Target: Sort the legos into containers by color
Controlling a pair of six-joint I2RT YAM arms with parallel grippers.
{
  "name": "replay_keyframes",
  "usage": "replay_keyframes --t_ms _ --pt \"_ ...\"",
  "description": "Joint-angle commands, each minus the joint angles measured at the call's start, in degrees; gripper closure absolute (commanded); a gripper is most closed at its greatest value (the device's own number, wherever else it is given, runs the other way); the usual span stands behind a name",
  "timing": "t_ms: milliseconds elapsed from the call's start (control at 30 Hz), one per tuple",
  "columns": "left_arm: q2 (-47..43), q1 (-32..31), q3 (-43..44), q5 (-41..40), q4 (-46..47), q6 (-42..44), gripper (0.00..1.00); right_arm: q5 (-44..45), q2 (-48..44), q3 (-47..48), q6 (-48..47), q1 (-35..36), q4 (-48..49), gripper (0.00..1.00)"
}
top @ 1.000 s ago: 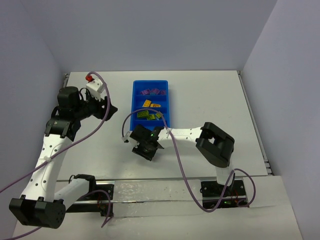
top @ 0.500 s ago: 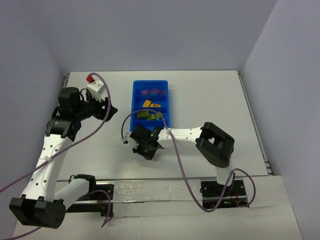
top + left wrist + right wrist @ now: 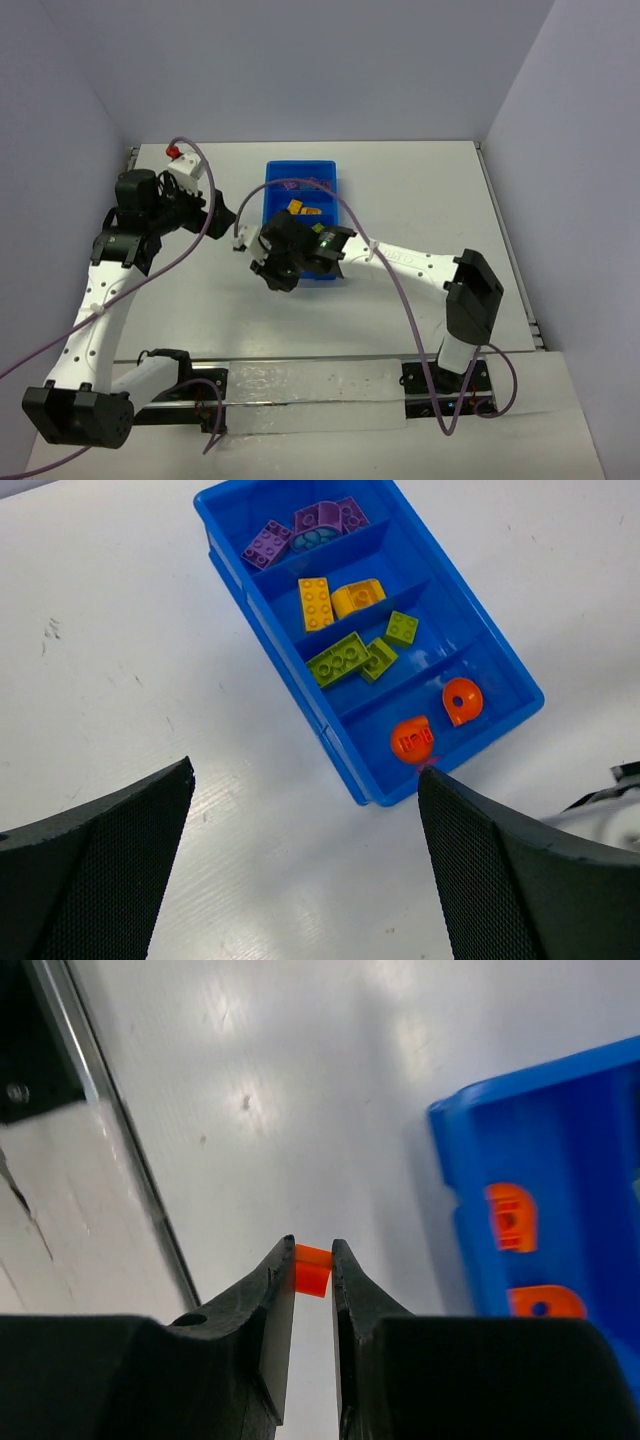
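Note:
The blue tray (image 3: 268, 650) holds purple legos (image 3: 268, 544) in its far compartment, then yellow ones (image 3: 315, 602), then lime green ones (image 3: 339, 659). Two round orange ones (image 3: 412, 739) lie in the nearest compartment. My right gripper (image 3: 313, 1250) is shut on a small orange lego (image 3: 312, 1272), held above the table just left of the tray's (image 3: 520, 1130) near end. From above, that gripper (image 3: 277, 268) hangs at the tray's (image 3: 272, 195) near left corner. My left gripper (image 3: 305, 770) stands wide open and holds nothing, over bare table left of the tray.
A metal rail (image 3: 300, 375) runs along the table's near edge, also seen in the right wrist view (image 3: 100, 1130). Purple cables (image 3: 205, 225) loop off both arms. Walls close in the table at the back and both sides.
My right arm has swung up from the table in front of the tray to its near left corner, with the orange lego gripped. The left jaws have opened wider.

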Motion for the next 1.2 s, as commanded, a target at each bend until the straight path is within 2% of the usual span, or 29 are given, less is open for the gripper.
replay_keyframes --t_ms 0,233,533,833,1033,1167 --pt "3.93 1.95 5.39 0.08 2.18 -5.61 0.01 0.3 -1.9 5.91 -0.64 -7.11 -1.88 1.0" --pt "9.69 2.41 9.7 -0.53 2.17 -7.92 0.01 2.24 1.44 8.86 -1.33 -16.88 -2.43 1.0" --pt "14.44 2.67 11.13 -0.64 2.1 -7.39 0.01 1.74 4.85 5.39 -0.22 -18.7 0.14 1.0" --pt "15.06 2.76 9.88 -0.13 1.92 -6.26 0.01 1.87 7.06 3.2 0.03 -18.7 1.26 1.0" --pt "15.54 2.76 9.46 -0.36 2.18 -6.33 0.01 2.01 8.49 1.67 -0.44 -18.7 2.39 0.94" --pt "16.23 2.85 9.38 -0.39 2.27 -6.34 0.01 1.82 8.84 1.36 -0.63 -18.7 2.76 0.82"
